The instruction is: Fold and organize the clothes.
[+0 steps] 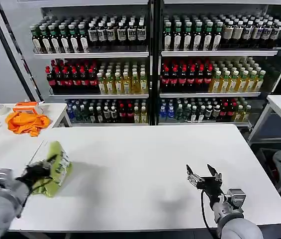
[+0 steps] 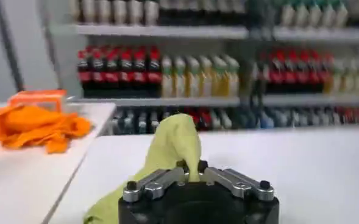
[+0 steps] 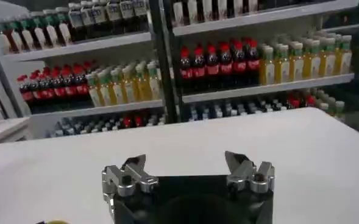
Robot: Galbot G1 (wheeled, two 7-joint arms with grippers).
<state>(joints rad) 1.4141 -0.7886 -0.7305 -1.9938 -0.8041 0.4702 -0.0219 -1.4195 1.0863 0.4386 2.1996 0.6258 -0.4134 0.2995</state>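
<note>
White table [image 1: 145, 164] | left gripper [image 2: 192, 171] pinching bunched T-shirt [image 1: 58, 167] | right gripper [image 1: 203, 175] spread, idle | risk: thin fabric slipping free.

White table [image 1: 145, 164], bottle-stocked shelves [image 1: 150, 55] behind, side table [image 1: 55, 110] left

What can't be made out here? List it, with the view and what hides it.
- Head view: how the T-shirt is folded; it is bunched in the left tool.
- Left wrist view: the T-shirt's lower part, hidden by the left tool and cut by the edge.
- Head view: the bottle labels, too small.
- The right tool hangs open over the table.
</note>
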